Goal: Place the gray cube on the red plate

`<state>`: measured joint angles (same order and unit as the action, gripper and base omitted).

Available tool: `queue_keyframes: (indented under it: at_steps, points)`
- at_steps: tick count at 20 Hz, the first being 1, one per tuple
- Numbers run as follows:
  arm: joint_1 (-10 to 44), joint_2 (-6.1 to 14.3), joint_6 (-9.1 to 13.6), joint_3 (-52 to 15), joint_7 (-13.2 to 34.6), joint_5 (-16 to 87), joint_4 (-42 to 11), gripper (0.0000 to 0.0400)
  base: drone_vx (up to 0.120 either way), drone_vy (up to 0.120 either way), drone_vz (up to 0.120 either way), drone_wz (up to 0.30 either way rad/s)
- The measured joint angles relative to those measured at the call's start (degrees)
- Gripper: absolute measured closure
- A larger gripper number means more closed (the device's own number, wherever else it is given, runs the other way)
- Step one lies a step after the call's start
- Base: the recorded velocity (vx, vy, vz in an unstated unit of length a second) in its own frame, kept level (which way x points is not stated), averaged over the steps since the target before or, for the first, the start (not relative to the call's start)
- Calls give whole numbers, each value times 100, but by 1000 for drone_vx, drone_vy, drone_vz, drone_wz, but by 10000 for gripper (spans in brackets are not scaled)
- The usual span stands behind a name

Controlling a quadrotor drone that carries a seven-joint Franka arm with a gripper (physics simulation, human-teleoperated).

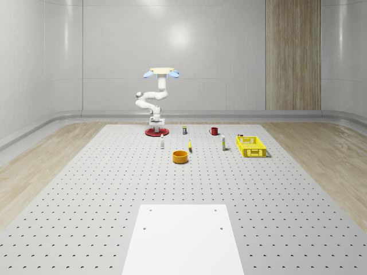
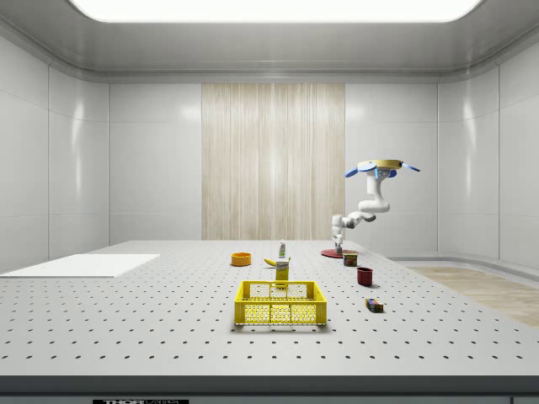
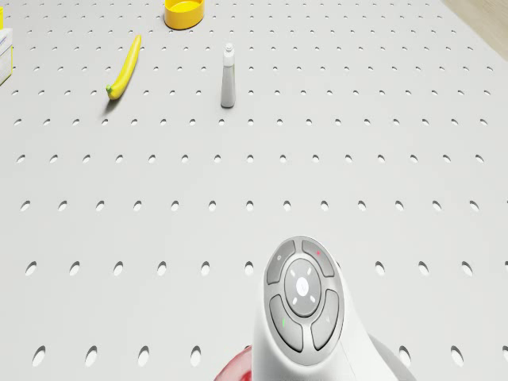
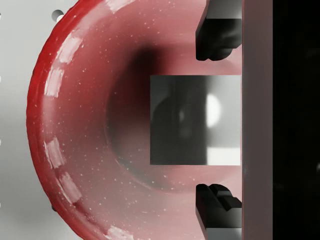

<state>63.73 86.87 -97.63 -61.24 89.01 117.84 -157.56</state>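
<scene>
The drone (image 1: 161, 72) hovers right over the plate (image 1: 156, 132) at the far end of the desk (image 1: 86, 195), arm folded down under it so the jaws (image 4: 220, 120) hang low over the plate. Makes sense for a drop-off: straight above, nothing to tip.

From the wrist view, the cube (image 4: 187, 120) sits between the two fingers (image 4: 217, 32) over the middle of the plate. There's a visible gap between each finger and the cube's sides, so I'd call the jaws open, not squeezing it. My guess is the cube is already resting on the plate, or just about, though I can't tell for sure if it's touching the dish.

Containers: the yellow crate (image 1: 251, 146) is empty, with a small carton behind it in the side view. The orange bowl (image 1: 180, 156) looks empty from here. Can't see into the dark red mug (image 1: 214, 131).

Banana (image 3: 125, 67) and little bottle (image 3: 228, 76) lie loose on the desk, well apart from the plate, so nothing's crowding the placement.
</scene>
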Motion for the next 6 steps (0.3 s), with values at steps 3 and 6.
queue_keyframes:
  at_steps: [3, 6]
  points:
    - [-70, 9, 82, -146, -15, -131, -91, 12, 0, 0, 0, 0]
    - [-111, 10, 132, -236, -23, -212, -143, 6, 0, 0, 0, 0]
